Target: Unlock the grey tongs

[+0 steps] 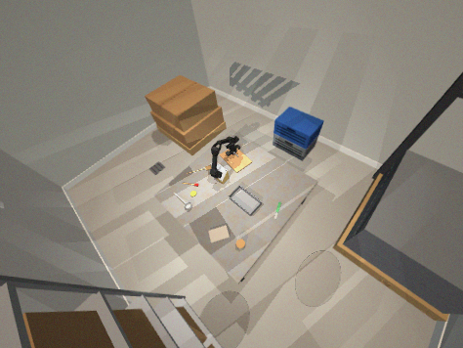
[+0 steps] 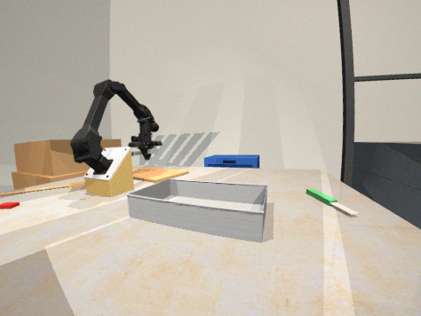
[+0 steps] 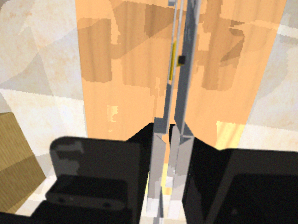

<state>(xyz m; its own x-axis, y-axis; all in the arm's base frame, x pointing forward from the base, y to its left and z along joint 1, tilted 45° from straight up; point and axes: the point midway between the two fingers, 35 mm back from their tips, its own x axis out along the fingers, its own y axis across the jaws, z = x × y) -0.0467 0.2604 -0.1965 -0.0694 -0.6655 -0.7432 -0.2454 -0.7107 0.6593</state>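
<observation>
My gripper [image 1: 232, 152] [image 2: 147, 156] [image 3: 161, 128] is shut on the grey tongs [image 3: 187, 75], above the wooden board [image 1: 241, 165] [image 2: 177, 173] [image 3: 100, 102]. In the wrist view the tongs run from the bottom edge up past the top edge, with their two arms close together. A yellow strip and a small dark block show between the arms. The far end of the tongs is cut off there, and whether the lock is engaged cannot be told. The grey roasting tin [image 1: 245, 200] [image 2: 195, 222] stands apart from the board, with nothing across it.
The arm stands on a slanted wooden block [image 2: 108, 185] [image 3: 15, 170] beside the board. A green-handled knife [image 1: 278, 207] [image 2: 321, 196] lies beyond the tin. A ladle [image 1: 188, 206], a yellow disc [image 1: 193, 194], an orange round thing [image 1: 240, 243] and a beige block [image 1: 219, 234] lie farther away.
</observation>
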